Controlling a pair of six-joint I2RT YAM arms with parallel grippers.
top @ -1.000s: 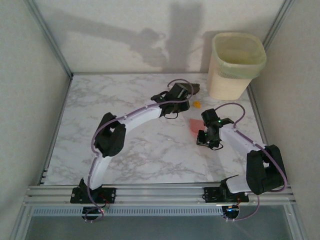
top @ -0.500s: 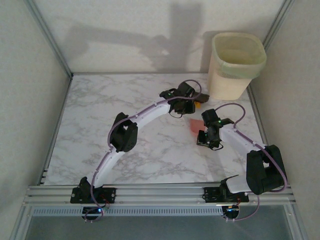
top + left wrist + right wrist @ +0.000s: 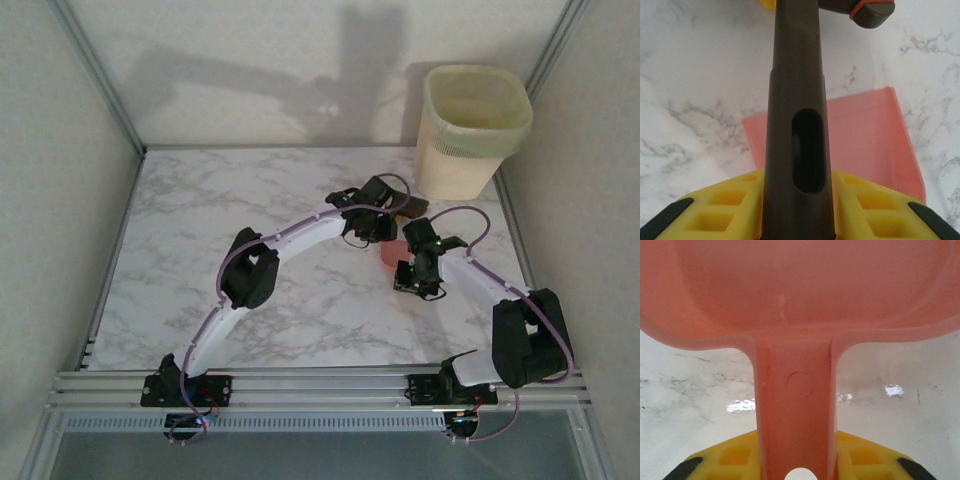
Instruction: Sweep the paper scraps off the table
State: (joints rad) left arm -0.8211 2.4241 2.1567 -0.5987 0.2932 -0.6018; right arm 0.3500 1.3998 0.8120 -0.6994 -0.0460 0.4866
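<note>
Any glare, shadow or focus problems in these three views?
Top view: dim, even light, with dark shadows on the back wall. Left wrist view: the brush and the veins of the table are reasonably sharp, no glare. Right wrist view: the dustpan is close and slightly soft, with two white glare spots on the table either side of its handle.

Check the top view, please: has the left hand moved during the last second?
Yes. Holding the brush, the left hand went right and slightly downward in the view, closing on the pink dustpan, judged against the fixed bin.
</note>
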